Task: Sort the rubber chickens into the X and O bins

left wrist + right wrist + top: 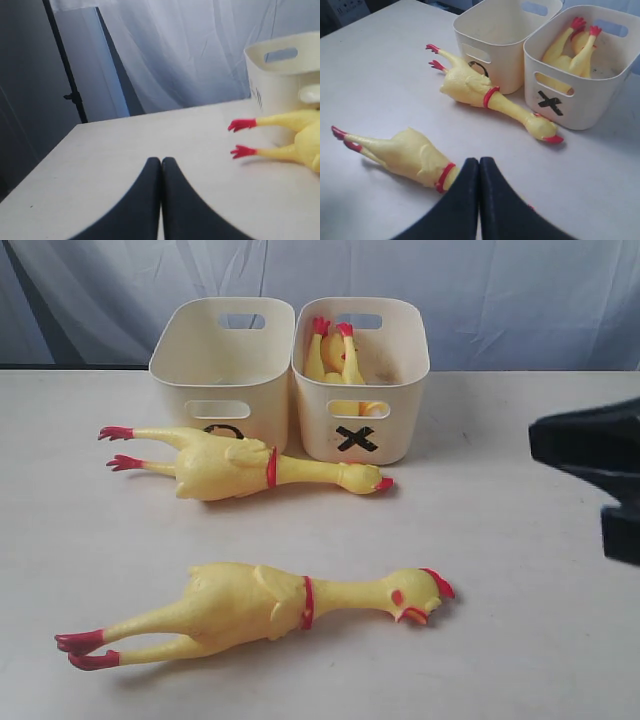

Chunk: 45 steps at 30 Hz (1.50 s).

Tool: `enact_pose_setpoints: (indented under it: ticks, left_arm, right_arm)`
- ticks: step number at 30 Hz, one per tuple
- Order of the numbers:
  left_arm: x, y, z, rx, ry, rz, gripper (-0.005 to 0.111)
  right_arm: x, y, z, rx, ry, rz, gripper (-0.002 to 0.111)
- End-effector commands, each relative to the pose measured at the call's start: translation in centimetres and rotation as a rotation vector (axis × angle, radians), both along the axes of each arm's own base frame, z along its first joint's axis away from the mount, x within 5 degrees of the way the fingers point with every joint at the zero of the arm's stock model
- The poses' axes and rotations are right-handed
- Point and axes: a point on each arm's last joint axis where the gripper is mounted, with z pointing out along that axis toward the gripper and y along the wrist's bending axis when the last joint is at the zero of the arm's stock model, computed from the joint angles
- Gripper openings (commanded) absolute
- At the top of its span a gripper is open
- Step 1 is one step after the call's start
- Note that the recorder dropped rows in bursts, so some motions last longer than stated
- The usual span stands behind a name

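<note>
Setting: a robot test bench in a lab or studio room, not a home.

Evidence:
- A bare pale table [520, 640] serves as the work surface.
- A thin white-blue cloth backdrop [500, 300] hangs in folds behind it and screens the room.
- A black stand pole [62, 70] with a clamp stands beside the cloth, with a dark wall beyond.
- Props look staged: two alike cream tubs, the X bin [400, 410] and the O bin [180, 375], marked in black.
- A black arm part [590, 445] enters at the exterior view's right edge.

Two chickens [225, 468] [250, 605] flat, third [335, 358] in bin [405, 425] (X)
</note>
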Motion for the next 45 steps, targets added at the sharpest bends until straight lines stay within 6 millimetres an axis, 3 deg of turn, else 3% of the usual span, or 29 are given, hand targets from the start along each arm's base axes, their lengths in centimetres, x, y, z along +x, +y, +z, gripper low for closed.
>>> enact_pose_setpoints:
  ticks: [1,5,9,15,21,29,33,40,45]
  left_arm:
    - [-0.1,0.3,1.3,-0.328,-0.201,0.022,0.000]
    - [-0.3,1.0,2.1,-0.558,-0.335,0.063,0.000]
    - [-0.4,1.2,2.3,-0.590,-0.375,0.079,0.000]
    - [-0.4,1.2,2.3,-0.850,-0.411,0.053,0.000]
    - [-0.2,0.2,2.2,-0.918,-0.268,-0.014,0.000]
    - [-1.6,-0.3,7.4,-0.802,-0.359,-0.093,0.000]
    - [-1.4,-0.6,9.4,-0.743,-0.313,-0.101,0.000]
    - [1.1,-1.2,11.6,-0.494,-0.091,-0.135,0.000]
    - [5.0,-3.8,13.4,-0.202,0.142,-0.485,0.000]
  right_arm:
    - [-3.2,-0.6,-1.3,0.093,0.011,0.023,-0.001]
    - [-5.6,-1.2,-2.1,0.142,-0.016,0.051,-0.001]
    - [-7.4,-1.8,-2.3,0.188,-0.067,0.055,-0.001]
    - [-9.4,-2.5,-2.1,0.211,-0.161,0.066,-0.001]
    - [-9.9,-2.7,-2.0,0.221,-0.190,0.068,-0.001]
    - [-9.9,-2.7,-2.0,0.221,-0.190,0.068,-0.001]
    - [-9.9,-2.7,-2.0,0.220,-0.189,0.069,-0.001]
    - [-10.1,-2.6,-2.2,0.208,-0.169,0.088,-0.001]
    - [-10.2,-2.5,-2.3,0.202,-0.160,0.097,-0.001]
